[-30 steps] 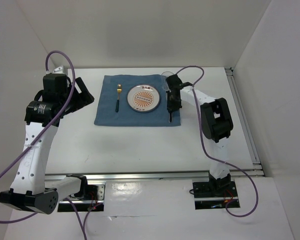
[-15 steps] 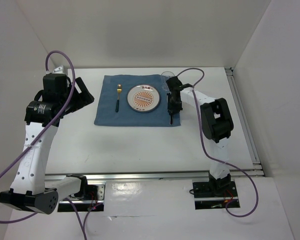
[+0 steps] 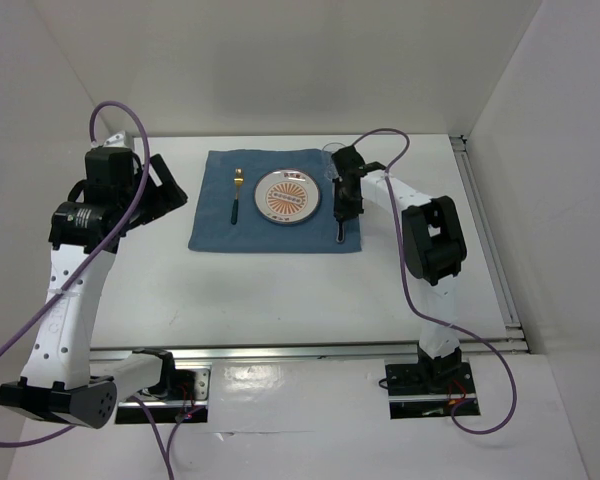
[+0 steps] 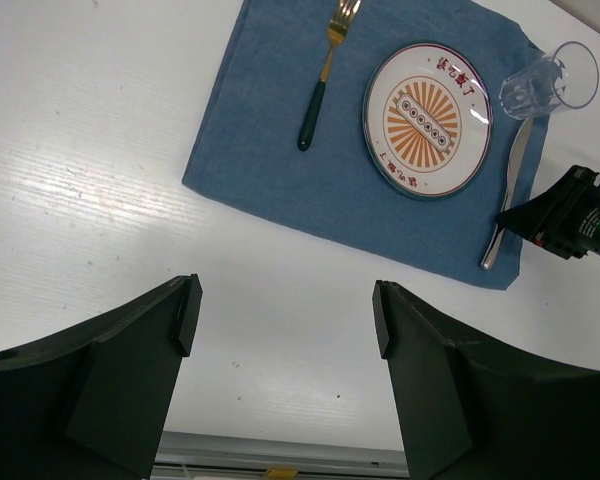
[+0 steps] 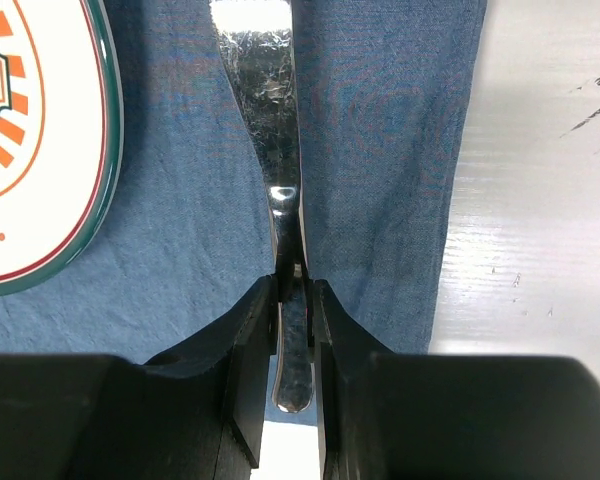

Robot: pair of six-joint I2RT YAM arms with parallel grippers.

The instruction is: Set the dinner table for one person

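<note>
On the white dinner table (image 3: 280, 290) lies a blue placemat (image 3: 220, 225) with a green-handled gold fork (image 3: 236, 195), an orange-patterned plate (image 3: 288, 198) and a clear glass (image 3: 333, 152) at its far right corner. A silver knife (image 5: 270, 100) lies along the mat's right edge, right of the plate (image 5: 30, 150). My right gripper (image 5: 293, 290) is low over the mat (image 5: 380, 150), its fingers closed on the knife's handle end. My left gripper (image 4: 285, 300) is open and empty, held above the table left of the mat (image 4: 270, 170). The left wrist view also shows the knife (image 4: 510, 190).
A metal rail (image 3: 310, 350) runs along the table's near edge and another (image 3: 485, 240) along the right side. White walls enclose the back and sides. The right arm's elbow (image 3: 432, 240) stands right of the mat.
My right gripper has shifted very slightly toward the far side with the knife. The left arm has not moved.
</note>
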